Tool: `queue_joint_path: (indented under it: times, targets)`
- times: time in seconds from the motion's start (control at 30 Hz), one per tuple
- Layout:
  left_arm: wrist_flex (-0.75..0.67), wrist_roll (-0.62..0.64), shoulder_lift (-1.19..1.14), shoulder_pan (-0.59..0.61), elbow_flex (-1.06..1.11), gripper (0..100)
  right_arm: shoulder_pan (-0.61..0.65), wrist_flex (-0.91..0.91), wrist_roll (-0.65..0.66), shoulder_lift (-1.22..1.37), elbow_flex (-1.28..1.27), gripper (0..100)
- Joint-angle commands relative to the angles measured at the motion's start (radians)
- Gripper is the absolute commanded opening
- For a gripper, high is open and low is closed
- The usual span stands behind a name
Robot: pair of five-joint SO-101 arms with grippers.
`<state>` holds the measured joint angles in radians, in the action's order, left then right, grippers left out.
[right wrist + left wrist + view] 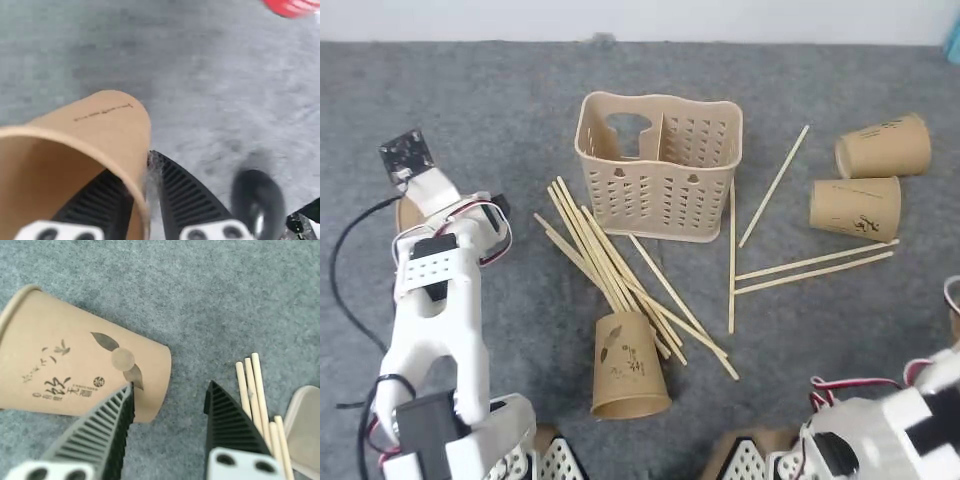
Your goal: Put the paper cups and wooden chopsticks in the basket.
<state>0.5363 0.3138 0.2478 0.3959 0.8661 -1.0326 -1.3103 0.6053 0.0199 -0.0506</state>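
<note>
- Left pincer: spread wide, gripping nothing; one finger over the base end of the side cup, the other over bare surface; contact with the cup not discernible.
- Side cup: lying on its side on the surface, base toward the pincer, leaf print uppermost.
- Right pincer: pinching the wall of the held cup, one finger inside the mouth, the other against the outside.
- Held cup: mouth toward the wrist camera, grey surface behind; lifted or resting, not discernible.
- Left arm: white, along the left side of the surface, stretched away from its base.
- Right arm: at the lower right corner of the high view.
- Bundle: many chopsticks fanned diagonally on the surface, from just left of the basket's front down toward the middle cup.
- Middle cup: on its side, mouth toward the arms, lying over the bundle's lower ends.
- Basket: upright at the centre, perforated walls, two compartments.
- Single stick: straight, just beside the basket's right front corner.
- Slanted stick: right of the basket, apart from it.
- Stick pair: nearly parallel, just below the right cups.
- Right cups: two, on their sides, one just beside the other, well right of the basket.
- Surface: grey, carpet-like.
</note>
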Motion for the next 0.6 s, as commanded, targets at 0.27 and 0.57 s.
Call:
queue_joint_path:
  times: [0.27, 0.57]
  targets:
    - [-0.018, 0.002, 0.0, -0.003, 0.004, 22, 0.489, -0.426, -0.442, -0.021, 0.537, 0.8]
    - [-0.018, -0.037, 0.0, -0.008, 0.004, 22, 0.961, -0.447, -0.713, -0.021, 0.83, 0.8]
